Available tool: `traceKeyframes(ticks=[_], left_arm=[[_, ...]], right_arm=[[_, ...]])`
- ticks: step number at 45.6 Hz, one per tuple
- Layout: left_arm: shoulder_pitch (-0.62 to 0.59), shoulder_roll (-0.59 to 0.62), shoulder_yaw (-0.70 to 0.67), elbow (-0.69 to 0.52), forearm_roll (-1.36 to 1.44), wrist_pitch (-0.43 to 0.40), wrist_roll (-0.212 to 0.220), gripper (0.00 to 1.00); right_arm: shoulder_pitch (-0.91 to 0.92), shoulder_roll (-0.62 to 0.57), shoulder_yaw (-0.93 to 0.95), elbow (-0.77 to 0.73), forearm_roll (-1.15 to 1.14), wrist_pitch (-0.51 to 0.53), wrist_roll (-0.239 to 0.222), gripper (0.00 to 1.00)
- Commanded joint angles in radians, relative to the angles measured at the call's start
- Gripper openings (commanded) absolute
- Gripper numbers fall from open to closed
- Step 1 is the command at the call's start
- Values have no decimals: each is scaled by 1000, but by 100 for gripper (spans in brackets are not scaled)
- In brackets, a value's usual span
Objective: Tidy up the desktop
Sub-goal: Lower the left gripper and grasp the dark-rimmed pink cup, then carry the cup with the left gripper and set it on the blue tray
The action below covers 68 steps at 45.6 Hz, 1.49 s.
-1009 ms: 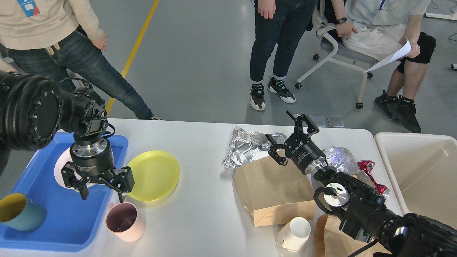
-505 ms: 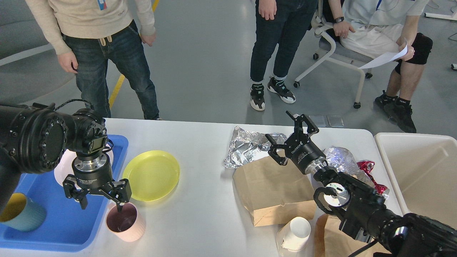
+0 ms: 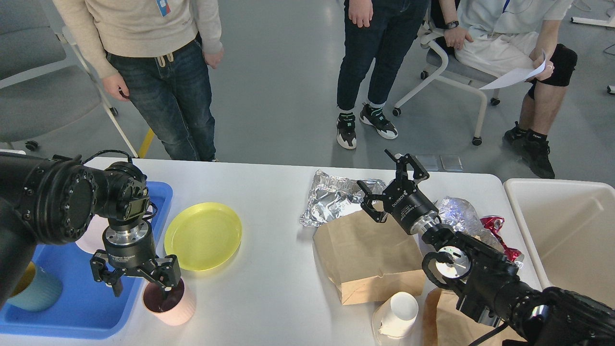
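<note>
White desktop, left gripper above

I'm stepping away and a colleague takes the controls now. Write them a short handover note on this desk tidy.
Left gripper: open, one finger inside the pink mug, the other outside its rim, not yet closed.
Right gripper: open, empty, above the brown paper bag and foil.
Done: teal cup and white plate are in the blue tray.
Left on the desktop: pink mug, yellow plate, bag, foil, white paper cup, red wrapper. Beige bin at right.
</note>
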Motion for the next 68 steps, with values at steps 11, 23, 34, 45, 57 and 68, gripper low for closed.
traceKeyframes(ticks=[11, 23, 34, 45, 57, 68], left_arm=[[59, -3, -66, 55, -2, 0, 0, 50], [59, -3, -123, 55, -4, 0, 85, 0], [43, -1, -150, 55, -16, 0, 88, 0], [-84, 8, -172, 36, -14, 0, 86, 0], [-245, 34, -186, -72, -14, 0, 83, 0], [-219, 166, -163, -66, -4, 0, 86, 0]], right_arm=[[0, 0, 0, 0, 0, -1, 0, 100], [0, 0, 0, 0, 0, -1, 0, 100], [0, 0, 0, 0, 0, -1, 0, 100], [0, 0, 0, 0, 0, -1, 1, 100], [0, 0, 0, 0, 0, 1, 0, 100], [0, 0, 0, 0, 0, -1, 0, 100]])
